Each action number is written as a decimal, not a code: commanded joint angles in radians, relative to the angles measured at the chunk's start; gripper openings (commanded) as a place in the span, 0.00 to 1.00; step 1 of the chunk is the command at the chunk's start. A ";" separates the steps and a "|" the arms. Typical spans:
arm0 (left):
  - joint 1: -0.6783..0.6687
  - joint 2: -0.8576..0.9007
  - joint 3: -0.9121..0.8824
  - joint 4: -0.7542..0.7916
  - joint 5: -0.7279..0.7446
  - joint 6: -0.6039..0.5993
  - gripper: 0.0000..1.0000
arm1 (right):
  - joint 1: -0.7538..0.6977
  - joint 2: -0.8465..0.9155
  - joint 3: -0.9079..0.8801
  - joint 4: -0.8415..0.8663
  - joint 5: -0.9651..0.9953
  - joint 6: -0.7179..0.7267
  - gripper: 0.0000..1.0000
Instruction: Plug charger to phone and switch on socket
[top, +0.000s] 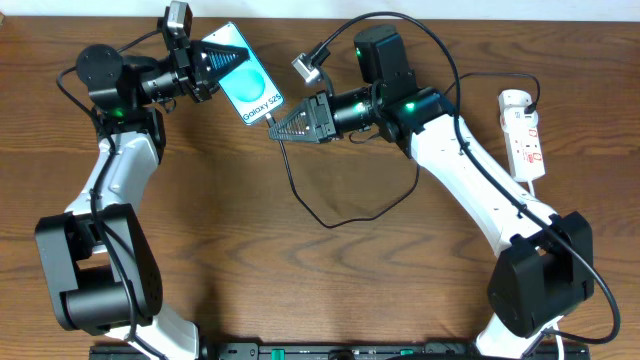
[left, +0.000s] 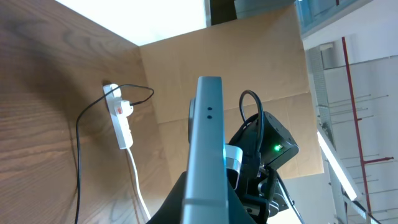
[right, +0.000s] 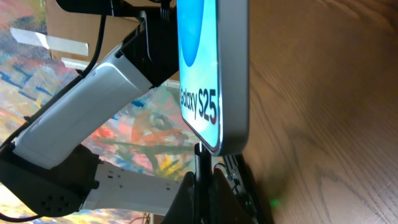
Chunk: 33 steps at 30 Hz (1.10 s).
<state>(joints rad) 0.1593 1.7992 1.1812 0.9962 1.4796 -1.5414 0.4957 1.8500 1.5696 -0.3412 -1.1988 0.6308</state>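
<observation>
**Plug Meets Phone**

The right gripper (top: 283, 126) pinches the charger (right: 200, 158) by its plug tip, just at the bottom edge of the phone (top: 250, 92). The left gripper (top: 222, 62) grips the phone by its top end. The tip should point straight at that edge, then go in gently. The socket (top: 524, 135) lies far off to the right.

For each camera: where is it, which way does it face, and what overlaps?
Overhead: above the table, looking down; both arms, left gripper gripping the phone, socket at right.
Left wrist: looks along the phone's edge toward the socket; own fingers below.
Right wrist: faces the phone's "Galaxy S25" end; own fingers pinch the charger.
All three share the phone.
</observation>
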 joint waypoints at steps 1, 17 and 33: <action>-0.013 -0.004 0.015 0.013 0.091 0.009 0.07 | -0.010 -0.017 0.005 0.020 0.058 0.031 0.01; -0.013 -0.004 0.015 0.013 0.091 0.009 0.07 | -0.010 -0.017 0.004 0.039 0.102 0.117 0.01; -0.015 -0.004 0.015 0.021 0.091 0.010 0.07 | -0.010 -0.017 0.004 0.062 0.109 0.130 0.01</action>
<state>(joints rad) 0.1619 1.7992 1.1812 0.9962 1.4582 -1.5410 0.4957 1.8500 1.5681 -0.3038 -1.1801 0.7544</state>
